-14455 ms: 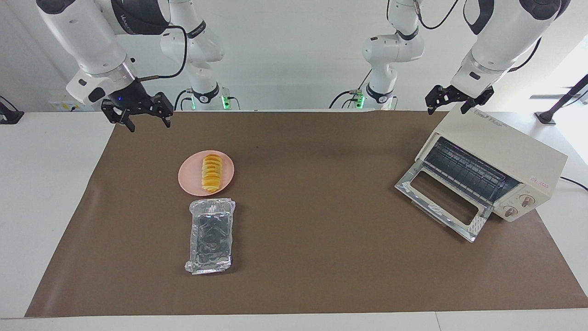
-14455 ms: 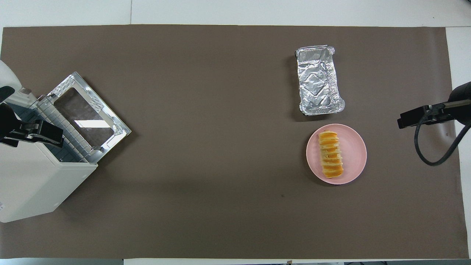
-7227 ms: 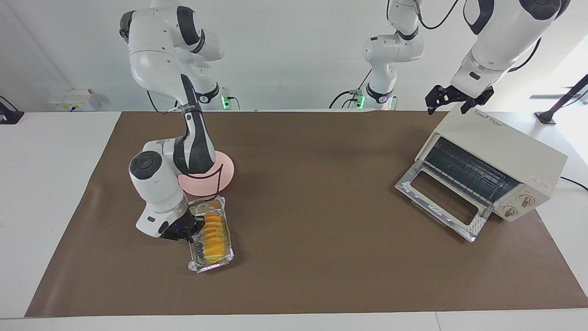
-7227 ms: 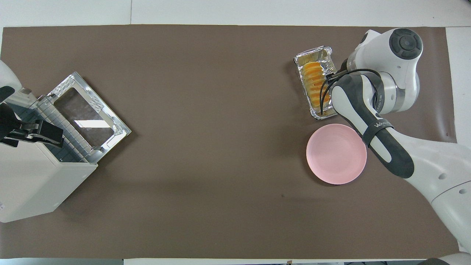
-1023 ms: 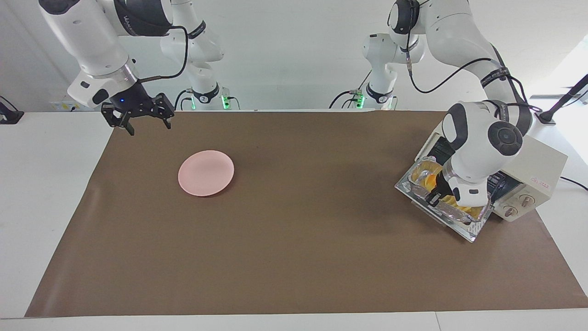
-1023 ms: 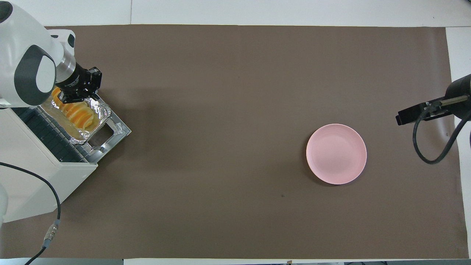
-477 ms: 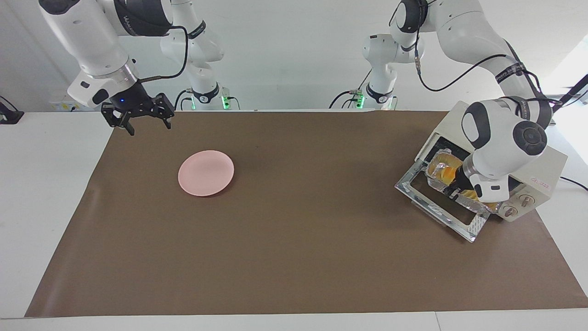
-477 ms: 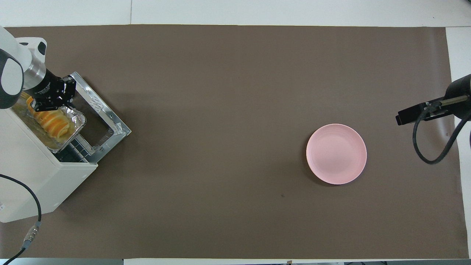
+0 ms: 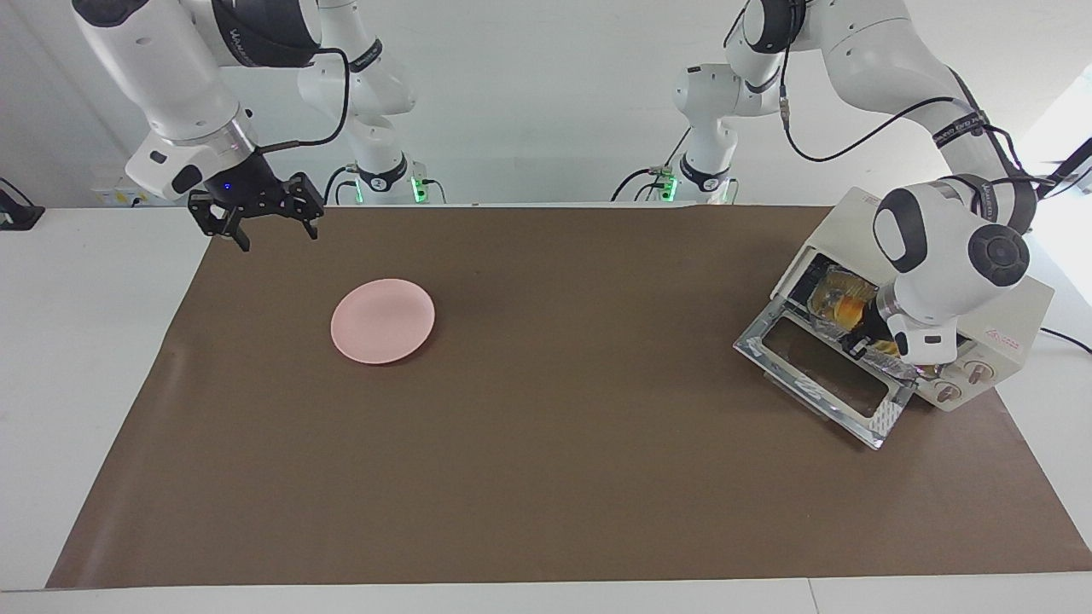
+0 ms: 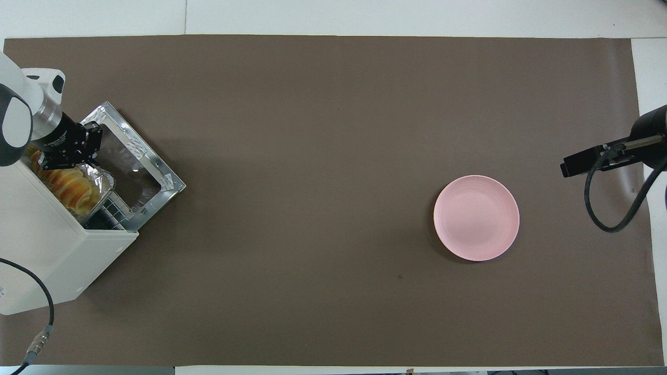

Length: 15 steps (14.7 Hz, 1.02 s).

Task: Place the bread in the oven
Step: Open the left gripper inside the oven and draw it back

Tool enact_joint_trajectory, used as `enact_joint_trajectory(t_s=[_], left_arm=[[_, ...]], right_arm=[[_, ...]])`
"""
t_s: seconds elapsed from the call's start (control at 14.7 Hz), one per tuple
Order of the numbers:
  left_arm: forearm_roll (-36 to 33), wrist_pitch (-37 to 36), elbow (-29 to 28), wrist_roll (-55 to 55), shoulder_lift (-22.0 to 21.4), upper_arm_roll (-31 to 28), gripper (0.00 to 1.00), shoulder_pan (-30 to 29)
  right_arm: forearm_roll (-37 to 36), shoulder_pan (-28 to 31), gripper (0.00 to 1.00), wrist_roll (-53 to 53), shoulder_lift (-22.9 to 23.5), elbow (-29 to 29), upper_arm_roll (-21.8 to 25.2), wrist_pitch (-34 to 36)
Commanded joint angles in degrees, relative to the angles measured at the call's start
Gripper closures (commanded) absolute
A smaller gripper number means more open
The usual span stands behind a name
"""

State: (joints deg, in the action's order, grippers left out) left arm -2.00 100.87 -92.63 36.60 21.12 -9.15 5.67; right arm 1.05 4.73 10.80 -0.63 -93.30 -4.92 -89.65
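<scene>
- Fingers of the left gripper (image 9: 862, 339), right of frame in the facing view, seem clamped on the foil tray (image 10: 99, 183) rim.
- Bread (image 10: 65, 183) lies in it, long axis along the oven (image 9: 998, 298) mouth, mostly inside.
- Right gripper (image 9: 256, 217) waits open, upper left.

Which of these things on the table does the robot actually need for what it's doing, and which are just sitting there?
In use:
- bread, in the foil tray, going into the oven
- oven, door down
- left gripper at the tray by the oven mouth

Just there:
- pink plate, bare
- right gripper, waiting over its end of the brown mat
</scene>
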Motion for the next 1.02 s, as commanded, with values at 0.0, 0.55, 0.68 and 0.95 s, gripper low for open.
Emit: enact_joint_trajectory(t_s=[0.0,0.55,0.68,0.95], left_arm=[[-1.43,0.73,-2.64,1.28,-2.22,0.09,1.0,1.28],[-4.77,-1.56,-3.87,0.58,-3.1,0.09,1.0,0.66],[-4.86,-1.38,-4.74,0.58,-3.45,0.09,1.0,0.75],[-4.86,-0.77,-6.24,-0.03,-3.89,0.09,1.0,0.75]], right_arm=[[-0.17,0.81,0.0,0.63,-0.95,-0.92,-0.62,0.09],[-0.17,0.81,0.0,0.63,-0.95,-0.92,-0.62,0.0],[-0.17,0.81,0.0,0.63,-0.95,-0.92,-0.62,0.09],[-0.17,0.81,0.0,0.72,-0.95,-0.92,-0.62,0.0]])
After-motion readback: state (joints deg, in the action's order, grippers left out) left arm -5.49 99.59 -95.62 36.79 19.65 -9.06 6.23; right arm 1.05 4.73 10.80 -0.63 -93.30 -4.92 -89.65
